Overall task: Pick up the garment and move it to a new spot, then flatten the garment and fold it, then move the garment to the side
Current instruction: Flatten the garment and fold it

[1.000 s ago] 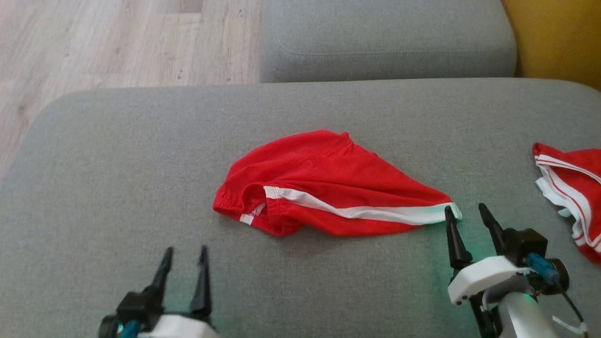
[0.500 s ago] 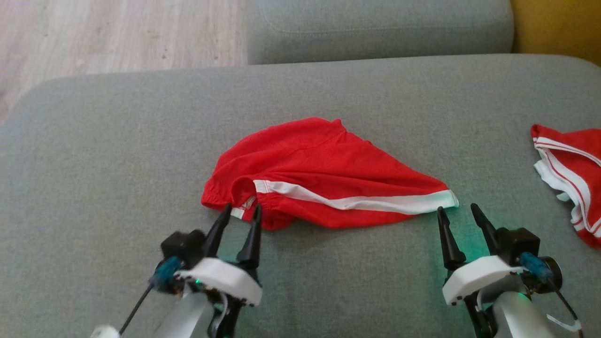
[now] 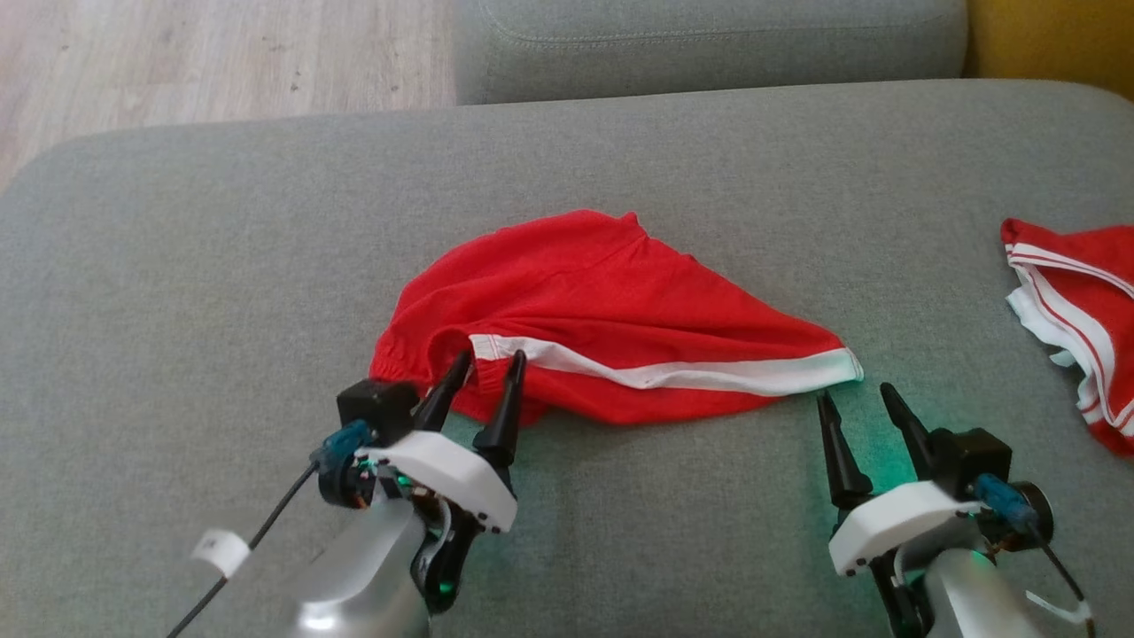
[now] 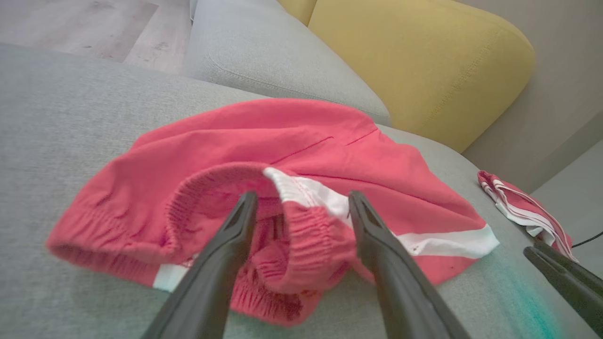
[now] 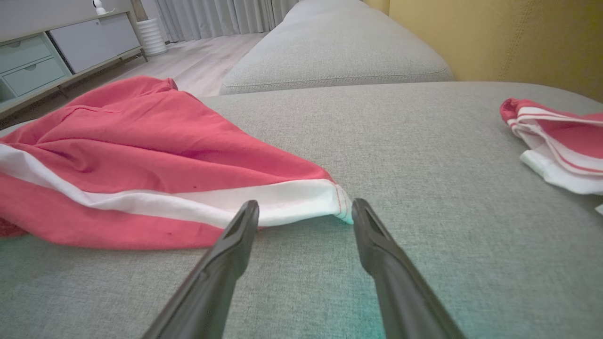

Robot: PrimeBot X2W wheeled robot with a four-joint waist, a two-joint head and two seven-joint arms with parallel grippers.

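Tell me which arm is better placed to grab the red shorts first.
Left. The left gripper is open with its fingers straddling the bunched waistband of the red shorts, so it likely need only close. The right gripper, also open, sits just short of the white hem corner.

The garment (image 3: 611,328) lies on the seat cushion (image 3: 177,310), ahead of both grippers. The left gripper (image 3: 492,356) is at the garment's near left end, with the waistband fold between its fingers. The right gripper (image 3: 856,392) is just short of the garment's right corner, which lies ahead between the lines of its fingers. A second garment (image 3: 1076,328) lies right of the right gripper, well apart from the first. Another cushion (image 3: 709,44) lies beyond the garment, and the floor (image 3: 177,62) is far ahead and left of the left gripper.
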